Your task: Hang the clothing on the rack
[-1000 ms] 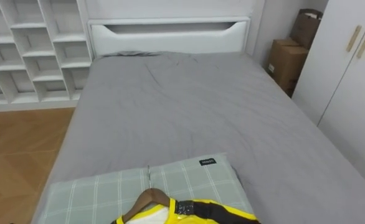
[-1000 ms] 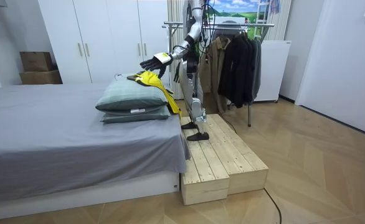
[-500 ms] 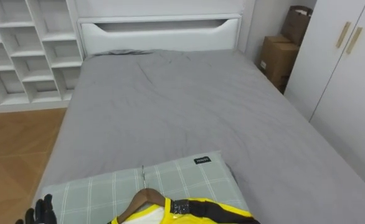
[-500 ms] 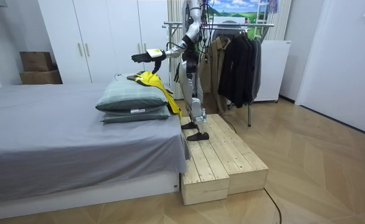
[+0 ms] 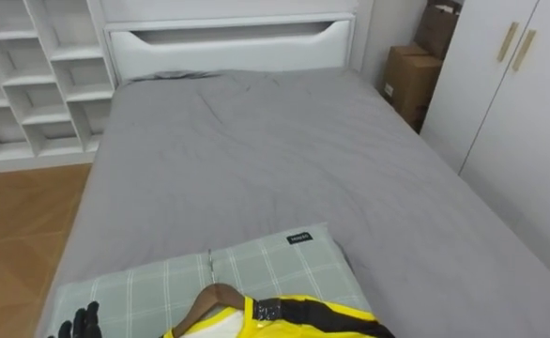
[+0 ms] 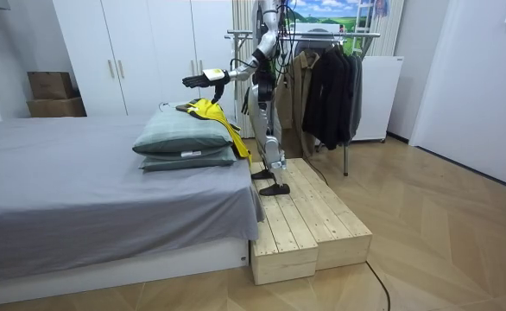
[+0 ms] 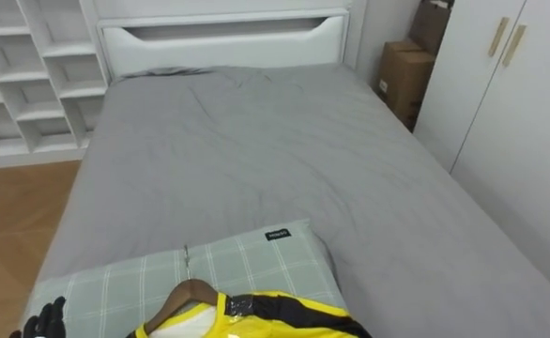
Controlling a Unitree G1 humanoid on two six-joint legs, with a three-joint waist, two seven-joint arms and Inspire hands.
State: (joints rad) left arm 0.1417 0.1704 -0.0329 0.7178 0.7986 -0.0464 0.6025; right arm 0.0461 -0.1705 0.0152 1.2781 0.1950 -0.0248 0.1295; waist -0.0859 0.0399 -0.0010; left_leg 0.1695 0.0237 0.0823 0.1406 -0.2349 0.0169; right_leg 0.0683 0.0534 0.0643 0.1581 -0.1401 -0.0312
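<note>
Atop two stacked pillows (image 6: 180,138) lies one yellow shirt (image 5: 298,317) on one hanger (image 5: 207,301), left hand (image 5: 80,325) hovering unclenched

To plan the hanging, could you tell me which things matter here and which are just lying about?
Job: shirt, hanger, rack, left hand.
Lying about: pillows, bed, boxes, shelves, wardrobe.

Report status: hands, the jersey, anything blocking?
Left hand open, at the plaid pillow's left edge. Yellow jersey on wooden hanger lies on that pillow, not yet grasped. Nothing blocking it.
</note>
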